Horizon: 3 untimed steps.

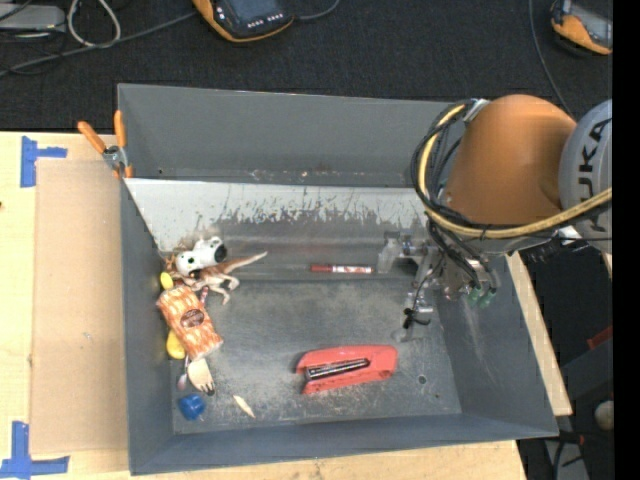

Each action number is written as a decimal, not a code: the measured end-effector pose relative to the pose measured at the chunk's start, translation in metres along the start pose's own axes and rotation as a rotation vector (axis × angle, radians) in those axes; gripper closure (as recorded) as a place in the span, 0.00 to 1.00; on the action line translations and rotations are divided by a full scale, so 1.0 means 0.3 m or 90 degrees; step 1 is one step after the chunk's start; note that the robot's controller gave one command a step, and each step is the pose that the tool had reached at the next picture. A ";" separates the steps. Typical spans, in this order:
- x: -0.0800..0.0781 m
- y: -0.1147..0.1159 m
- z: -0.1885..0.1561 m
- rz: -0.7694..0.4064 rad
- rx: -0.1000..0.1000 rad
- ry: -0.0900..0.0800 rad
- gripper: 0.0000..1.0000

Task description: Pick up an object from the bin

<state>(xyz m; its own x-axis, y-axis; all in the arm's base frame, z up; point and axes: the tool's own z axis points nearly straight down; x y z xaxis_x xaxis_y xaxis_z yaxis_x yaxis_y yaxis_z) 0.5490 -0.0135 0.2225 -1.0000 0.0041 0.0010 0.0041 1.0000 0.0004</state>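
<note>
My gripper [413, 316] hangs low over the right part of the bin floor, under the arm's orange cover. A red stapler [345, 368] lies flat on the floor to its lower left, a short way off and apart from it. A thin red and dark pen [341, 268] lies near the back wall, to the gripper's upper left. Nothing shows in the gripper.
A heap lies along the left wall: a white toy animal [200, 258], an orange snack packet [190, 323], a yellow piece [175, 346], a pale wooden utensil [200, 374] and a blue cap [190, 406]. A small beige scrap [243, 404] lies near the front.
</note>
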 end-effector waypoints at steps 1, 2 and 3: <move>0.000 0.000 0.000 0.000 0.000 0.000 0.00; 0.095 0.034 0.140 -0.070 0.000 -0.002 0.00; 0.082 0.066 0.336 -0.078 0.000 -0.005 0.00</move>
<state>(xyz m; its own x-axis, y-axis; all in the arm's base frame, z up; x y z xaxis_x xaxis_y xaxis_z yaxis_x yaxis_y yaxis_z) 0.5243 0.0063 0.1218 -0.9929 -0.1188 -0.0064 -0.1188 0.9929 -0.0005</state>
